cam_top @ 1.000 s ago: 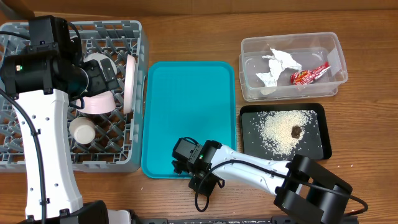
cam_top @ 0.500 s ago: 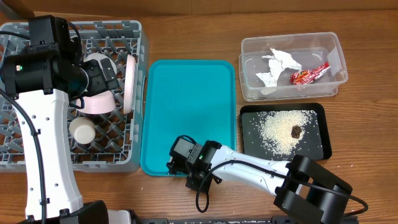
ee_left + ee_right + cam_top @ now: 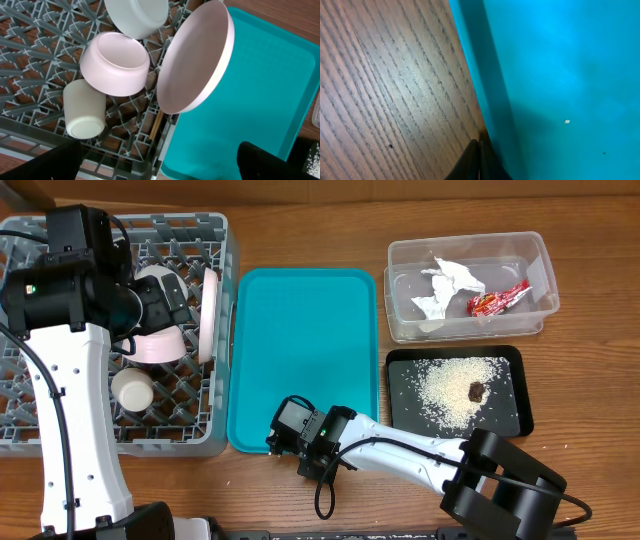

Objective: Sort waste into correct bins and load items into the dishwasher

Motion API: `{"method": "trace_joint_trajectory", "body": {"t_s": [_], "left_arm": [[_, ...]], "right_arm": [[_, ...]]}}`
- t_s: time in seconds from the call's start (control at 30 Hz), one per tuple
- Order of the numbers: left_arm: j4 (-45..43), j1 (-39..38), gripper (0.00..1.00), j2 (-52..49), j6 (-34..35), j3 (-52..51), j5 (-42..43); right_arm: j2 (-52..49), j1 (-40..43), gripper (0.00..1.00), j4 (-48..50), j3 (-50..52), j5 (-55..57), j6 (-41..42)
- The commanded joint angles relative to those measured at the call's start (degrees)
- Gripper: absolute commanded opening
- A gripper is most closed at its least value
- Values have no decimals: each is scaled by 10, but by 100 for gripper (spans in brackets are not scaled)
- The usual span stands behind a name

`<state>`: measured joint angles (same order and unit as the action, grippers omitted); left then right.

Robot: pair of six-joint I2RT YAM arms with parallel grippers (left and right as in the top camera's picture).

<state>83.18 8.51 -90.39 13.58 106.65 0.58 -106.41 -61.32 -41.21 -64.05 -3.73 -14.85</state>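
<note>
The grey dish rack point(image 3: 30, 435) holds a white plate point(image 3: 210, 310) on edge, a pink bowl point(image 3: 155, 345), a white bowl point(image 3: 160, 278) and a white cup point(image 3: 132, 388). In the left wrist view the plate point(image 3: 195, 55), pink bowl point(image 3: 115, 62), cup point(image 3: 85, 107) and a chopstick point(image 3: 156, 125) show. My left gripper point(image 3: 157, 167) is open above the rack. My right gripper point(image 3: 288, 442) is shut, its tips point(image 3: 480, 150) against the teal tray's front rim. The clear tub point(image 3: 530, 255) holds tissue point(image 3: 445, 280) and the red wrapper point(image 3: 498, 300). The black tray point(image 3: 505, 415) holds rice point(image 3: 445, 385) and the brown scrap point(image 3: 476, 390).
The teal serving tray point(image 3: 305, 350) lies between the rack and the two bins. One rice grain point(image 3: 566, 121) lies on it. Bare wooden table point(image 3: 385, 85) runs along the front. The left arm's white link point(image 3: 70, 410) stands over the rack's left side.
The teal tray has slid a little toward the far side of the table. My right gripper has moved slightly left and forward along its front rim. The left arm is still.
</note>
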Motion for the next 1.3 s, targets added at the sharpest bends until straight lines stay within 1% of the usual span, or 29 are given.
{"method": "trace_joint_trajectory", "body": {"t_s": [0.0, 0.1, 0.13, 0.27, 0.4, 0.5, 0.63, 0.7, 0.8, 0.83, 0.87, 0.9, 0.93, 0.97, 1.03, 1.07, 1.1, 1.13, 1.17, 1.27], "left_arm": [[0, 1, 100, 1, 8, 9, -6], [0, 1, 100, 1, 8, 9, -6], [0, 1, 100, 1, 8, 9, -6], [0, 1, 100, 1, 8, 9, -6], [-1, 1, 100, 1, 8, 9, -6], [-1, 1, 100, 1, 8, 9, -6], [-2, 1, 100, 1, 8, 9, -6], [-8, -4, 100, 1, 0, 9, -5], [-19, -23, 100, 1, -21, 8, -1], [-25, -30, 100, 1, -31, 8, 7], [-33, -40, 100, 1, -45, 8, 22], [-41, -51, 100, 0, -59, 8, 37], [-50, -64, 100, -1, -69, 8, 47], [-57, -77, 100, -2, -77, 8, 52], [-66, -104, 100, -6, -87, 7, 52], [-67, -116, 100, -8, -95, 7, 52], [-67, -131, 100, -12, -105, 7, 52], [-64, -140, 100, -15, -115, 7, 51], [-48, -155, 100, -21, -123, 7, 35], [-2, -162, 100, -29, -123, 7, 3]], "right_arm": [[0, -1, 4, 2, -7, 22, -2], [0, -1, 4, -20, -26, 22, 3], [0, -1, 4, -49, -48, 22, 5], [2, -1, 4, -115, -111, 19, 48], [13, 1, 4, -134, -150, 23, 78], [28, 14, 4, -132, -176, 28, 119], [50, 59, 4, -132, -206, 28, 185], [72, 115, 4, -135, -218, 27, 247], [97, 188, 5, -137, -219, 10, 284], [103, 207, 8, -138, -219, 0, 286], [109, 232, 19, -141, -219, -13, 286], [115, 260, 26, -145, -219, -29, 286], [119, 283, 31, -148, -219, -41, 286], [122, 310, 33, -151, -219, -53, 286], [125, 359, 53, -159, -219, -72, 286], [125, 382, 60, -162, -219, -76, 286], [125, 409, 76, -167, -219, -78, 286], [125, 432, 89, -172, -219, -78, 285], [125, 479, 100, -188, -219, -80, 284], [125, 548, 100, -230, -219, -79, 279]]}}
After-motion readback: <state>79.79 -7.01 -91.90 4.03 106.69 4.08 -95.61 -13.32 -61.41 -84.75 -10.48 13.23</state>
